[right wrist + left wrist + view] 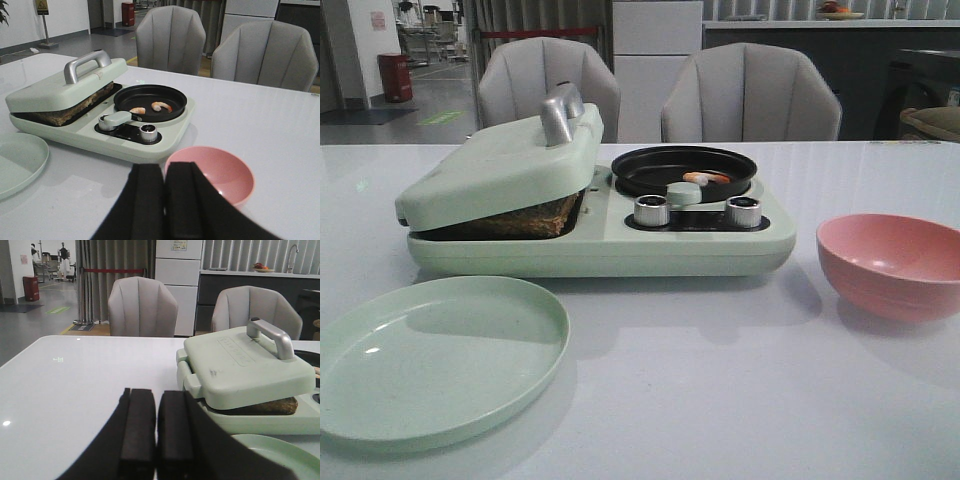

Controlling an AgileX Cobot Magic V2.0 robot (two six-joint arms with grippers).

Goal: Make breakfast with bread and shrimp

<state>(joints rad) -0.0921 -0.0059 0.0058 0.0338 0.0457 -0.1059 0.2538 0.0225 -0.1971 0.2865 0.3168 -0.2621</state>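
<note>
The pale green breakfast maker (pixel 600 240) stands mid-table. Its hinged lid (pixel 500 165) with a silver handle rests down on the bread (pixel 525 222), whose brown edge shows under the lid in the left wrist view (pixel 270 406) and right wrist view (pixel 75 109). Two shrimp (pixel 161 106) lie in the round black pan (pixel 683 168); they also show in the front view (pixel 705 178). My left gripper (pixel 156 397) is shut and empty, left of the appliance. My right gripper (pixel 165 172) is shut and empty, in front of the pink bowl (pixel 212 172). Neither gripper shows in the front view.
A pale green plate (pixel 440 358) lies front left of the appliance. The pink bowl (pixel 890 265) sits to its right. Two silver knobs (pixel 651 210) and the pan's green handle (pixel 684 193) are on the appliance front. Two grey chairs (pixel 750 95) stand behind the table.
</note>
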